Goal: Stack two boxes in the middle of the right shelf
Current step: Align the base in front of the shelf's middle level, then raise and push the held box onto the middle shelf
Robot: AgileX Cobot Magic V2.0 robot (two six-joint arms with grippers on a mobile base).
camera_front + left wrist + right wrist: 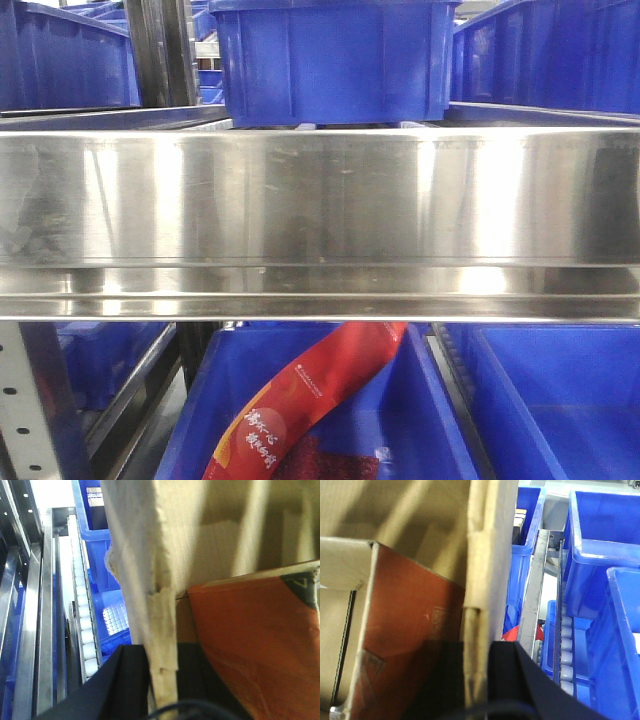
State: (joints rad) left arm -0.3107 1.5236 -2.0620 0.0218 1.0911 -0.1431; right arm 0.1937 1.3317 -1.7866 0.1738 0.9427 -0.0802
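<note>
Corrugated carton wall (162, 630) between black fingers (125, 680)

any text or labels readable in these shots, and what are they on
Nothing can be read with confidence.
Red banner package in the blue bin: white Chinese characters and a small white logo, too blurred to read.
Orange panel inside the cardboard box: faint square mark, illegible.
</note>
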